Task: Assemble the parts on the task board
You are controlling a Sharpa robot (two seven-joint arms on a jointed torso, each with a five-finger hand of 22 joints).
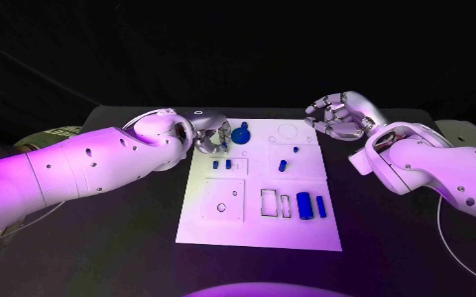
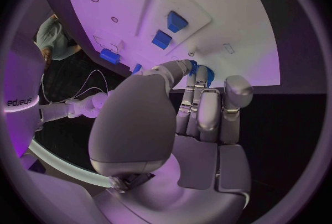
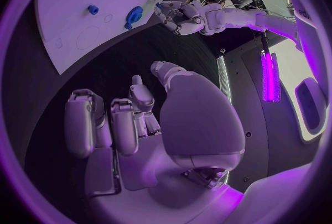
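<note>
We see the white task board (image 1: 260, 232) carrying small blue parts (image 1: 303, 205). The left robot hand (image 1: 210, 135) pinches a small blue part (image 1: 241, 134) at the board's far edge. The right robot hand (image 1: 339, 116) hovers beside the board, fingers curled on nothing.

Black table (image 1: 119, 242) under the white board.

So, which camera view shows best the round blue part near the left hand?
The head view: the round blue part stands unobstructed on the task board, beside the left hand. The right wrist view shows it small and far away. In the left wrist view, fingers largely hide it.
</note>
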